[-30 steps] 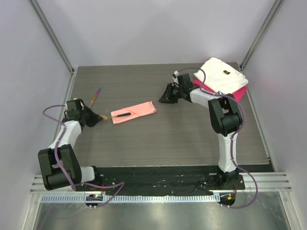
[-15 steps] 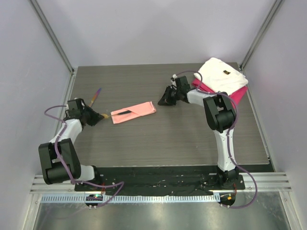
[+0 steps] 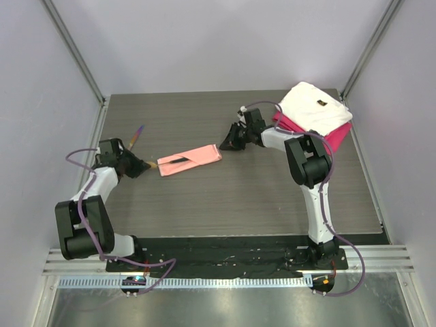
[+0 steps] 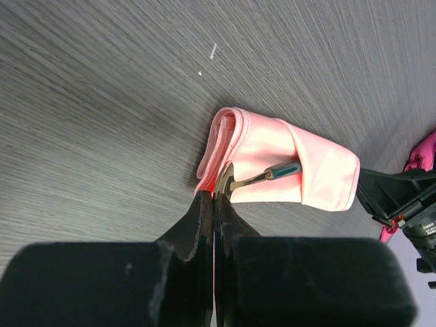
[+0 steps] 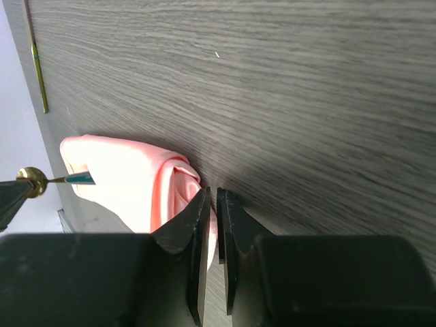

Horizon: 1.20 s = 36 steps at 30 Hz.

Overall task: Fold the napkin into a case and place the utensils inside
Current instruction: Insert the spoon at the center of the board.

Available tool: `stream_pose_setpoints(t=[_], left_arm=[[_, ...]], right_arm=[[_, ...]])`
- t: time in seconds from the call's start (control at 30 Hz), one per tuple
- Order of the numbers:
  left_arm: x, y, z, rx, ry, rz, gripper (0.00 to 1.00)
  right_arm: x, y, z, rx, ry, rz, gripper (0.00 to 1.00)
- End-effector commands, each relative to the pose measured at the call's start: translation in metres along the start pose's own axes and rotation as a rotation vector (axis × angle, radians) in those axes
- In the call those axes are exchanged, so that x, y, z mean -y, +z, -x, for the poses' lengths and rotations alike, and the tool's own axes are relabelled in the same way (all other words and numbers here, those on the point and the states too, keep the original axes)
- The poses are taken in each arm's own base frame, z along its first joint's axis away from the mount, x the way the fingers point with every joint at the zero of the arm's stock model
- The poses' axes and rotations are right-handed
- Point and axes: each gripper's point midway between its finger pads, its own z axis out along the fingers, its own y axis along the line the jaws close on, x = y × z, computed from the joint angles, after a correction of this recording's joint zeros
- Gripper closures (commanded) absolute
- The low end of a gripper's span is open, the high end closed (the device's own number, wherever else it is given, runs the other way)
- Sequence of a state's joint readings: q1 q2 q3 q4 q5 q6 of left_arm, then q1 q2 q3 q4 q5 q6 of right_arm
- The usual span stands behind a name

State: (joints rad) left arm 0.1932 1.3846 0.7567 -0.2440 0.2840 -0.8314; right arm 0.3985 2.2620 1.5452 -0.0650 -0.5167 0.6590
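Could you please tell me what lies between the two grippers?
In the top view, the folded napkin spans the stretch between the left gripper and right gripper, with a slim utensil lying along its left part.

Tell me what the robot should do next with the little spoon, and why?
Probably slide the left pincer a little toward the napkin, pushing the spoon deeper. Its handle is tucked under the fold, but the bowl end sticks out at the opening, gripped in the shut pincer. The right pincer looks pinched on the far end, steadying it.
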Motion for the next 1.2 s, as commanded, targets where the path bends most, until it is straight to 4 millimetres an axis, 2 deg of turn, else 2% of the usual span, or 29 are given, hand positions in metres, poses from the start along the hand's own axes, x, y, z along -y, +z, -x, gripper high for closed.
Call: stream_pose_setpoints(t=[0.0,0.37,0.73,0.93,1.1,1.13,1.17], left_arm=[[0.022,0.001,0.008,0.024,0.015,-0.048,1.0],[0.04,0.021,-0.003,0.006,-0.003,-0.087,1.0],[0.059,0.039,-0.009,0.011,-0.015,-0.128,1.0],[0.059,0.049,-0.016,-0.003,-0.014,-0.105,1.0],[0.064,0.059,-0.013,0.002,0.001,-0.114,1.0],[0.069,0.06,-0.024,-0.019,0.025,-0.12,1.0],[0.068,0.063,-0.027,-0.024,0.027,-0.116,1.0]], right_arm=[[-0.019,0.006,0.013,0.031,-0.028,0.044,0.82],[-0.013,0.012,0.005,0.007,-0.025,0.027,0.82],[-0.013,0.015,0.005,0.001,-0.025,0.027,0.83],[-0.012,0.018,0.003,-0.009,-0.026,0.032,0.83],[-0.012,0.019,0.002,-0.014,-0.026,0.034,0.82],[-0.012,0.019,0.002,-0.014,-0.028,0.036,0.82],[-0.014,0.019,0.003,-0.013,-0.031,0.039,0.83]])
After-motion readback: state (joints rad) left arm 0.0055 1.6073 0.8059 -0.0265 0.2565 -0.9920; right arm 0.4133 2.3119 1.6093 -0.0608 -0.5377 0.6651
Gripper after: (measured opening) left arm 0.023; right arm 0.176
